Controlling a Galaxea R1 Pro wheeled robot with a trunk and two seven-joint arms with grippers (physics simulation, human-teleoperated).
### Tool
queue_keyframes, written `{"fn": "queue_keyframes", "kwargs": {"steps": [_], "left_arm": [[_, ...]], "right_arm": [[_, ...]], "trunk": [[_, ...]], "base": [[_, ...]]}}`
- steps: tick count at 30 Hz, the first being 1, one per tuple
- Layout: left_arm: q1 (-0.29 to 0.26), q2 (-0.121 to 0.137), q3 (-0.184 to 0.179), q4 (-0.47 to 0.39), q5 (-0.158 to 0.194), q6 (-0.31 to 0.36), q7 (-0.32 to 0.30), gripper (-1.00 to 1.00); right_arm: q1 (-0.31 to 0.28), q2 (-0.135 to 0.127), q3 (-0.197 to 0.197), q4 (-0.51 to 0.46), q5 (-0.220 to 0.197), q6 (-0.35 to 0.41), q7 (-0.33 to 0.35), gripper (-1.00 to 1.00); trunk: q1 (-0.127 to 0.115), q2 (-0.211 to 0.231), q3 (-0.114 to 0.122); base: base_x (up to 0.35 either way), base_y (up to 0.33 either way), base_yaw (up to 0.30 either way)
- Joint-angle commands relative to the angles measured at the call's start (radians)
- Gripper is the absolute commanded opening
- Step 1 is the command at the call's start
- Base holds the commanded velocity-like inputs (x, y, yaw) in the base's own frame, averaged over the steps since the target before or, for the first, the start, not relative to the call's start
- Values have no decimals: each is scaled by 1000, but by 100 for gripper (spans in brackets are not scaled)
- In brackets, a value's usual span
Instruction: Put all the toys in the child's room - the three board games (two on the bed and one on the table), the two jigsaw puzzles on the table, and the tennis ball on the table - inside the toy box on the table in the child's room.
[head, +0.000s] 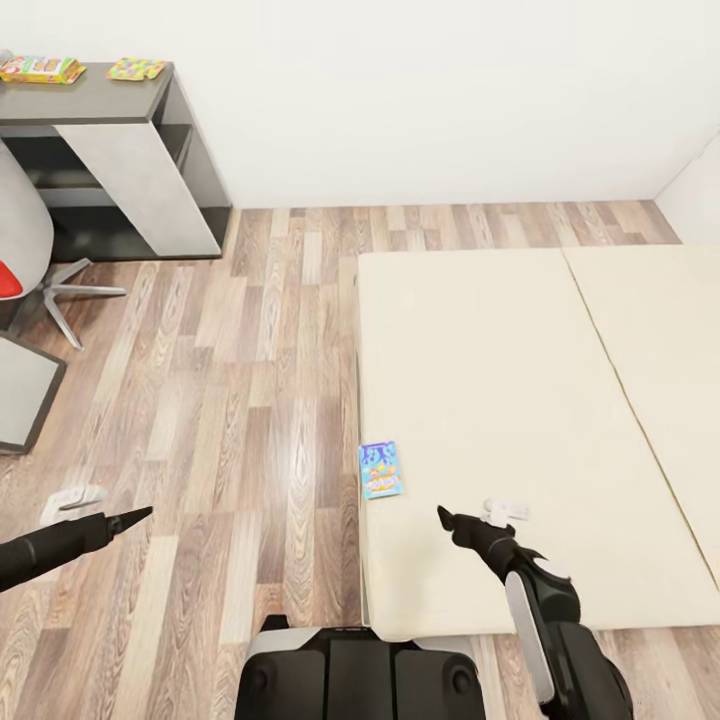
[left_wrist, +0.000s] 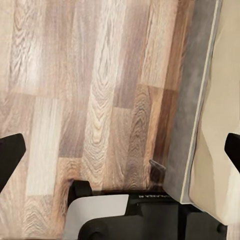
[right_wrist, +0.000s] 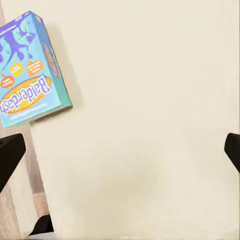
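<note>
Blue board game flat on bed edge, untouched.

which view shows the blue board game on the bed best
The right wrist view: the blue board game is large there, its cartoon print and lettering visible. In the head view it is small, lying flat at the bed's left edge.

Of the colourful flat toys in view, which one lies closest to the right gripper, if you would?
The blue board game at the bed's edge; the other two lie on the far desk.
</note>
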Motion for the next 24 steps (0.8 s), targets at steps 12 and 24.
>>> {"fn": "queue_keyframes", "kwargs": {"steps": [12,24], "left_arm": [[-4,-22,-105,0,2,7,187,100],[-4,-35,-127,0,5,8,259,100]], "right_arm": [[-42,6,7,75,-10,10,-153,100],[-59,7,7,85,-15,85,-158,100]], "trunk": [[1,-2,18],[1,-2,38]], "base": [[0,0,0],[0,0,0]]}}
